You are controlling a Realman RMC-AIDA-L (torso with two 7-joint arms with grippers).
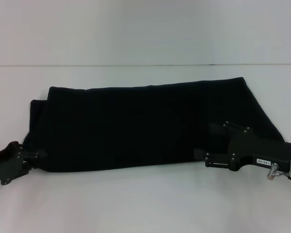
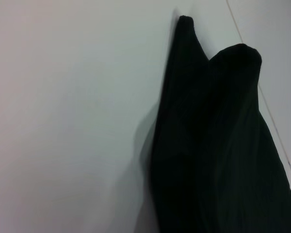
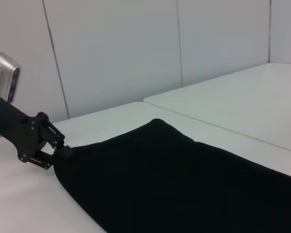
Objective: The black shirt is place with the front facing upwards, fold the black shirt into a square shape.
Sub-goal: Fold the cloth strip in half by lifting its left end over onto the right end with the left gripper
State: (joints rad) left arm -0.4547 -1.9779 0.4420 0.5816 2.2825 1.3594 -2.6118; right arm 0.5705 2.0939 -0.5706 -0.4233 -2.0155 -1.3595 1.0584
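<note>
The black shirt (image 1: 145, 124) lies on the white table (image 1: 136, 204), folded into a long band running left to right. No lettering or label shows on it. My left gripper (image 1: 38, 156) is at the band's near left corner and is closing on the cloth; the right wrist view shows it (image 3: 67, 151) at that corner. My right gripper (image 1: 203, 154) is at the near right end of the band, open at the cloth edge. The shirt fills the lower part of the right wrist view (image 3: 184, 184) and hangs close in the left wrist view (image 2: 213, 145).
White table surface lies all around the shirt. A seam (image 1: 145, 65) between table panels runs behind the shirt. A white wall (image 3: 136, 53) stands beyond the table's left side.
</note>
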